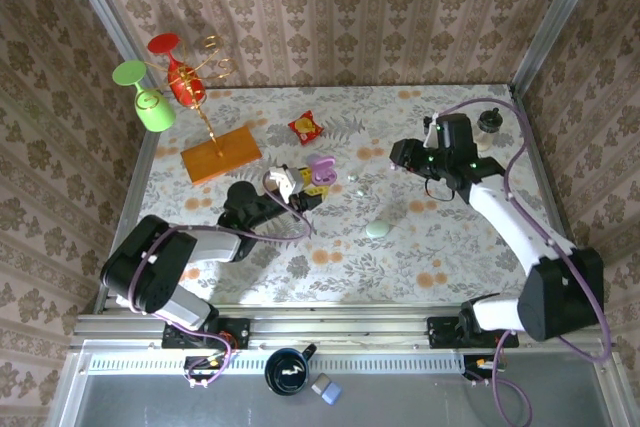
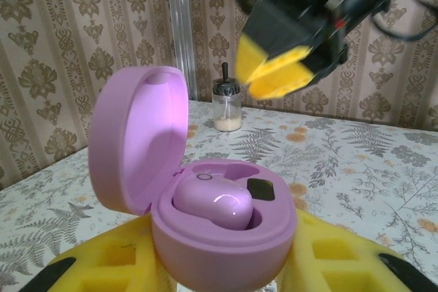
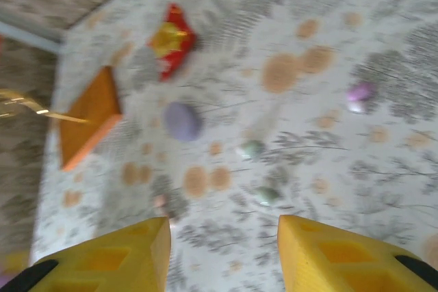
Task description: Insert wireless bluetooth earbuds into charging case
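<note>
Currently your left claw is pinching the lilac charging case low on its body, a yellow finger pressed against each side. The case sits near the middle of the table with its lid swung up and back. One lilac earbud is seated in a well of the case, and the dark socket beside it is bare. Your right claw hangs above the table toward the far right with its fingers spread wide and nothing between them. Below it, in a blurred view, loose earbuds lie scattered on the table, one lilac and two pale greenish. A closed mint case rests nearer the front edge. The snack packet lies toward the far edge, and a shaker stands by the far right corner.
</note>
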Controlling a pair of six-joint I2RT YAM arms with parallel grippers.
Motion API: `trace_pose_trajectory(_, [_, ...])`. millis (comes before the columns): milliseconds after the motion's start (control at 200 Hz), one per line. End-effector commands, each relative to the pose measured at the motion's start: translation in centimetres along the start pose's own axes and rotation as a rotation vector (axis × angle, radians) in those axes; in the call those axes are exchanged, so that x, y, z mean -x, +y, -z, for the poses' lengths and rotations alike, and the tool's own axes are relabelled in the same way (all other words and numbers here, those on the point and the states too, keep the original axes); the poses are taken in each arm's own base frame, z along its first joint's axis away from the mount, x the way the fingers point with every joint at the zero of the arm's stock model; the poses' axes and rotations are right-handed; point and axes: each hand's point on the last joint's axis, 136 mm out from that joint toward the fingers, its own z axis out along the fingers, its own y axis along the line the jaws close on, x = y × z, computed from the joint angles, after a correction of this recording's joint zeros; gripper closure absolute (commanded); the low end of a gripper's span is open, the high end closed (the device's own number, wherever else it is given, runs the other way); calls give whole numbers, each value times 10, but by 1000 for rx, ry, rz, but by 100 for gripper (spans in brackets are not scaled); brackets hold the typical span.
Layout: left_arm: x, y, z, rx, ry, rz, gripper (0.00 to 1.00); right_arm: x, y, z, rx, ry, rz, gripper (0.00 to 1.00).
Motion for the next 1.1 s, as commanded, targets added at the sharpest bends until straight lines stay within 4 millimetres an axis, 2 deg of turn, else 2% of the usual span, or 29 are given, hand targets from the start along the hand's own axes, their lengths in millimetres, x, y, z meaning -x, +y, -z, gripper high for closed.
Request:
trace_pose_trajectory(0, [13,-8,4,1,-43,-9,70,-2,-44,-26,-186,31,14,53])
trace_pose_trajectory(290, [8,-17,8,2,-33,-3,70,5,-77,-98,-294,90,-18,52])
trace_pose_trajectory(515, [9,-19,8,2,-37,-5,70,4,-92,-135,-328,132,-46,52])
trace_pose_trajectory(755, [11,-20,9,0,-41,-8,70,4,-104,-157,-353,151,-57,57])
trace_pose_trajectory(865, [11,-20,8,-1,-40,-6,70,5,-108,-161,-373,159,-47,64])
trace_pose_trajectory(1095, [10,-20,8,-2,-37,-3,70,10,-113,-168,-389,173,-21,65])
